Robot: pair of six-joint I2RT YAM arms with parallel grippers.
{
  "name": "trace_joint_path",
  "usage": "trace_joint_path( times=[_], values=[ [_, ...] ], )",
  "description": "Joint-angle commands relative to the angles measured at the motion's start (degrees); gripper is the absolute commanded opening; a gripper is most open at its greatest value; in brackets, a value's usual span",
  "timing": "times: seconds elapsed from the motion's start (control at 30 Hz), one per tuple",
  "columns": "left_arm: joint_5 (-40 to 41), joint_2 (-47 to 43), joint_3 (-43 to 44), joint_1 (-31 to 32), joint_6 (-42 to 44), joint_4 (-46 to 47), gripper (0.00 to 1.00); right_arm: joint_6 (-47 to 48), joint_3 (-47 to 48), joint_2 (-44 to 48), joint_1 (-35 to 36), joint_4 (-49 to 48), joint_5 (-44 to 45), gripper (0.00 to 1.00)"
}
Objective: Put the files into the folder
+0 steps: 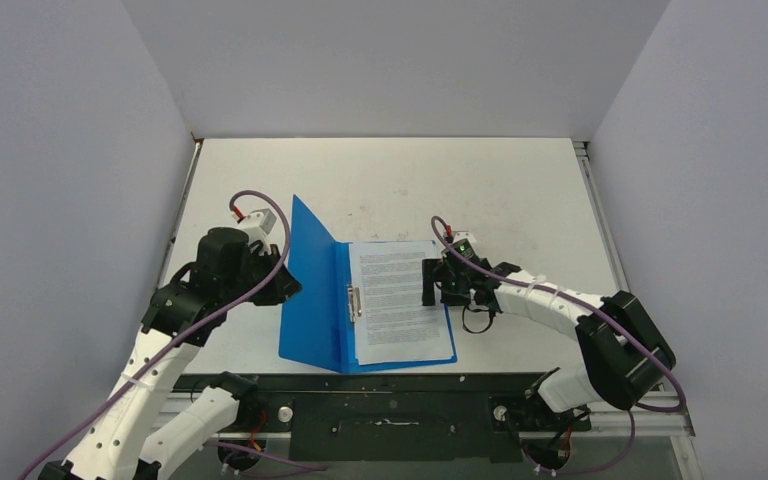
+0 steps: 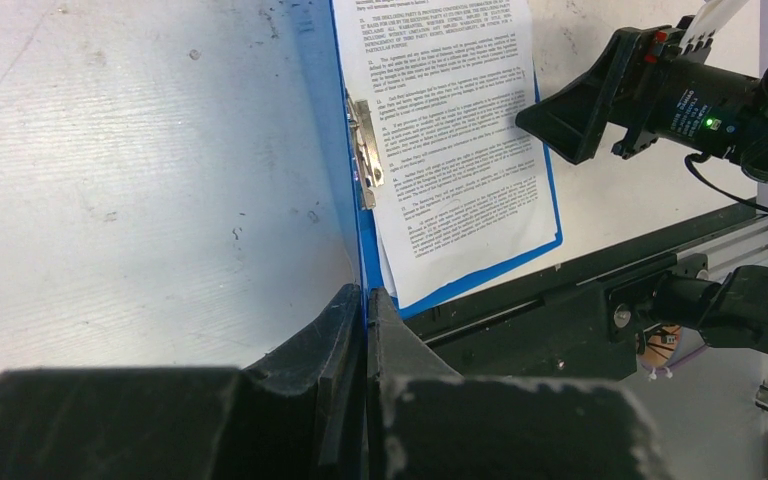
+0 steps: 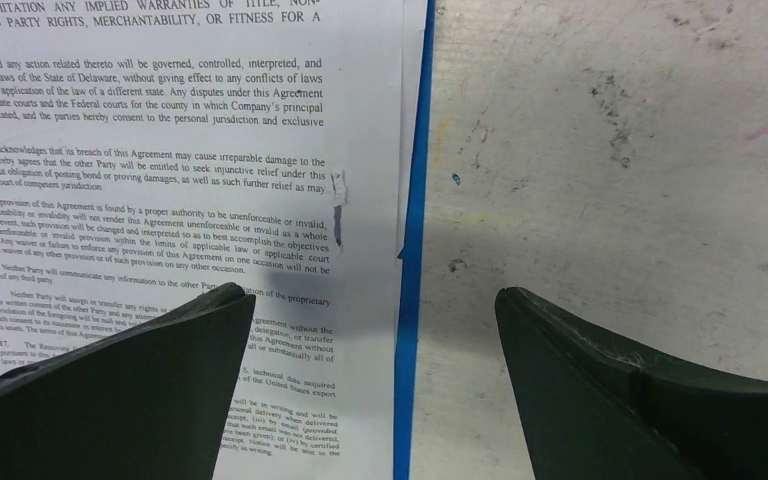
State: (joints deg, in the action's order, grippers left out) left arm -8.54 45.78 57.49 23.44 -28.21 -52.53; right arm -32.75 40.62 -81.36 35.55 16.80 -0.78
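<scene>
The white table [image 1: 520,180] sat scuffed between pale grey walls, with the blue folder [image 1: 312,320] lying open at the centre of the overhead view. My left gripper [image 2: 364,300] was pressed together on the edge of the raised cover, holding it up at the left. The papers [image 1: 395,300] lay flat on the folder's right half, beside the clip [image 2: 366,150]. My right gripper [image 3: 375,300] hung spread wide over their right edge, holding nothing. I judged the sheets placed (slightly askew, perhaps). The next move called for clearing my right arm and swinging the cover down.
</scene>
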Motion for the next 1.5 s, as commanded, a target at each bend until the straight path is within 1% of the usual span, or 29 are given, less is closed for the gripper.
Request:
trace_joint_path(
  times=[0.0,0.3,0.37,0.6,0.67,0.7,0.73,0.77,0.83,0.97,1.03,1.17,1.3,1.37,1.43,1.47],
  values=[
    [0.36,0.24,3.77,-0.38,2.29,0.72,0.00,-2.73,-2.17,1.15,-1.55,-7.99,-6.12,0.96],
    [-0.79,0.87,2.74,-0.40,2.12,3.13,0.00,-6.46,-6.32,-1.51,-1.92,-15.22,-13.67,0.97],
    [-1.12,1.20,2.21,-0.39,2.04,3.88,0.05,-7.42,-7.26,-1.96,-1.96,-16.32,-14.95,0.97],
    [-4.39,2.40,0.61,-0.34,1.21,7.92,0.13,-8.93,-9.03,-3.39,-1.81,-20.80,-17.96,0.97],
    [-6.41,2.65,-0.04,-0.41,0.70,10.21,0.19,-9.37,-9.39,-3.60,-1.65,-21.43,-18.29,0.97],
    [-7.58,2.71,-0.61,-0.33,0.18,11.56,0.26,-9.44,-9.61,-3.62,-1.61,-21.73,-18.36,0.97],
    [-8.81,2.80,-1.22,-0.35,-0.21,12.89,0.29,-9.56,-9.78,-3.75,-1.60,-21.94,-18.43,0.97],
    [-10.22,2.82,-1.89,-0.36,-0.60,14.34,0.34,-9.67,-9.94,-3.79,-1.47,-22.16,-18.47,0.97],
    [-12.96,3.00,-3.42,-0.40,-1.51,17.53,0.42,-9.66,-10.11,-3.89,-1.30,-22.36,-18.47,0.97],
    [-18.61,3.23,-7.26,-0.30,-5.01,25.30,0.55,-9.62,-10.71,-3.42,-1.32,-22.45,-18.16,0.97],
    [-21.40,3.10,-9.60,-0.20,-7.59,30.26,0.61,-9.65,-11.03,-2.76,-1.26,-22.36,-17.87,0.97],
    [-25.12,2.72,-15.45,0.97,-14.54,44.40,0.76,-10.28,-11.93,-1.08,-1.27,-22.28,-17.34,0.97],
    [-24.15,3.76,-20.05,3.87,-18.40,55.60,0.85,-10.72,-12.60,1.99,-1.30,-20.42,-14.95,0.97],
    [-22.35,5.10,-20.60,6.63,-18.53,58.36,0.93,-10.68,-12.77,4.08,-1.28,-18.86,-13.02,0.98],
    [-19.81,6.75,-20.87,9.34,-18.47,60.73,0.97,-10.54,-12.79,6.37,-1.37,-17.13,-11.22,0.98],
    [-18.67,7.69,-21.07,10.75,-18.54,62.03,0.97,-10.54,-12.80,7.58,-1.41,-15.54,-10.35,0.98]
  ],
)
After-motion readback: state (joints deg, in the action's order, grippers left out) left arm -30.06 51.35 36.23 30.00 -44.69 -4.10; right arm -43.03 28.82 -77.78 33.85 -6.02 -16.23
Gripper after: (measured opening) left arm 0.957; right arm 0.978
